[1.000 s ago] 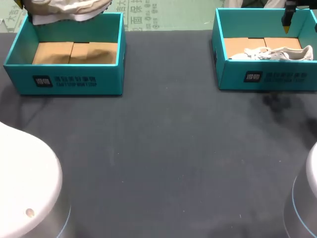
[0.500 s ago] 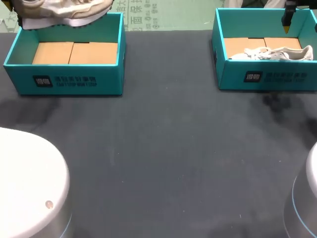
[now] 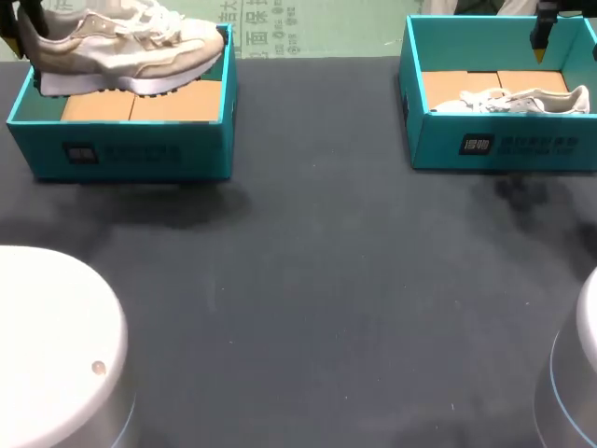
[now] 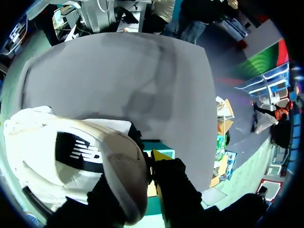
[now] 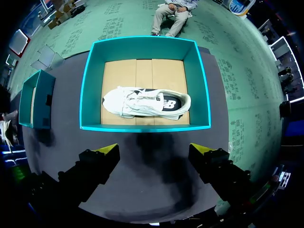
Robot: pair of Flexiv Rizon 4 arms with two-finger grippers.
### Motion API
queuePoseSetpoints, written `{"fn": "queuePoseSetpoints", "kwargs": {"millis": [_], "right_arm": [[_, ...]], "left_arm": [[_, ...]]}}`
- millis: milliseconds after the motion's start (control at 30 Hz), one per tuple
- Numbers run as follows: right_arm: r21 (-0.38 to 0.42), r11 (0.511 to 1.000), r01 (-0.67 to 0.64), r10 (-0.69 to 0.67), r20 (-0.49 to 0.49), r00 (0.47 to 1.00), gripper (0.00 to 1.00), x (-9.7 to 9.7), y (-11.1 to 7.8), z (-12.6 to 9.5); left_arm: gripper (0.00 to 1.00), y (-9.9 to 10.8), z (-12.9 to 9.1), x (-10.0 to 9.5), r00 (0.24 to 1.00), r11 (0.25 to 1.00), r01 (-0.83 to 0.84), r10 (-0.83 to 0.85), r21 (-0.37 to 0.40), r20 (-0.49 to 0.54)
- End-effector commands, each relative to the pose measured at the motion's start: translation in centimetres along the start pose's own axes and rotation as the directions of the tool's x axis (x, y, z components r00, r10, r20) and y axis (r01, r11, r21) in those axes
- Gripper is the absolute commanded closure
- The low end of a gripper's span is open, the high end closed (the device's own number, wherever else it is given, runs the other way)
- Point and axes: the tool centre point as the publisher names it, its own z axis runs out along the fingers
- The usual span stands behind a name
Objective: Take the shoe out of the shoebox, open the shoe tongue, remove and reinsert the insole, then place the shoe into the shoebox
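Note:
A white and beige sneaker (image 3: 126, 51) hangs level over the left teal shoebox (image 3: 131, 149), toe towards the middle of the table. My left gripper (image 3: 20, 42) is shut on its heel. In the left wrist view the heel (image 4: 95, 161) fills the space at the gripper (image 4: 142, 166), with one yellow fingertip (image 4: 160, 156) pressed against it and the other hidden. A second sneaker (image 3: 522, 100) sits upright in the right shoebox (image 3: 504, 145). My right gripper (image 3: 541, 42) hovers over that box's near side, open (image 5: 153, 149), with that shoe (image 5: 145, 103) ahead of it.
A dark mat (image 3: 308, 280) covers the table between and in front of the two boxes. The white bases of my arms (image 3: 47, 345) stand at the near left and near right corners (image 3: 578, 373). Both boxes have brown cardboard floors.
The left gripper has brought the sneaker up and towards the front, so that it now hangs fully in view above the left box. The right arm has not moved.

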Motion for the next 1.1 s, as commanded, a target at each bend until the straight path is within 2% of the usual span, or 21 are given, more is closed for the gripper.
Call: {"fn": "queuePoseSetpoints", "kwargs": {"millis": [33,200,233,667,900,1033,1100], "right_arm": [[-0.001,1.000,-0.001,0.001,0.001,1.000,0.00,0.0,0.0,0.0],[-0.001,1.000,-0.001,0.001,0.001,1.000,0.00,0.0,0.0,0.0],[-0.001,1.000,-0.001,0.001,0.001,1.000,0.00,0.0,0.0,0.0],[-0.001,1.000,-0.001,0.001,0.001,1.000,0.00,0.0,0.0,0.0],[-0.001,1.000,-0.001,0.001,0.001,1.000,0.00,0.0,0.0,0.0],[-0.001,1.000,-0.001,0.001,0.001,1.000,0.00,0.0,0.0,0.0],[-0.001,1.000,-0.001,0.001,0.001,1.000,0.00,0.0,0.0,0.0]], "left_arm": [[1.00,-6.0,0.2,-2.1,0.999,0.919,-0.014,-0.005,-0.395,-0.047],[1.00,-10.3,1.4,-4.6,0.997,0.919,-0.019,-0.011,-0.393,-0.074],[1.00,-11.1,1.6,-5.2,0.997,0.933,-0.031,0.005,-0.357,-0.072],[1.00,-11.1,1.6,-5.2,0.997,0.933,-0.031,0.005,-0.357,-0.072],[1.00,-17.1,6.0,-9.6,0.994,0.945,-0.092,0.067,-0.315,-0.090],[1.00,-19.5,8.3,-12.0,0.987,0.946,-0.137,0.104,-0.294,-0.125],[1.00,-20.3,9.3,-13.1,0.983,0.953,-0.160,0.131,-0.259,-0.126]]}}
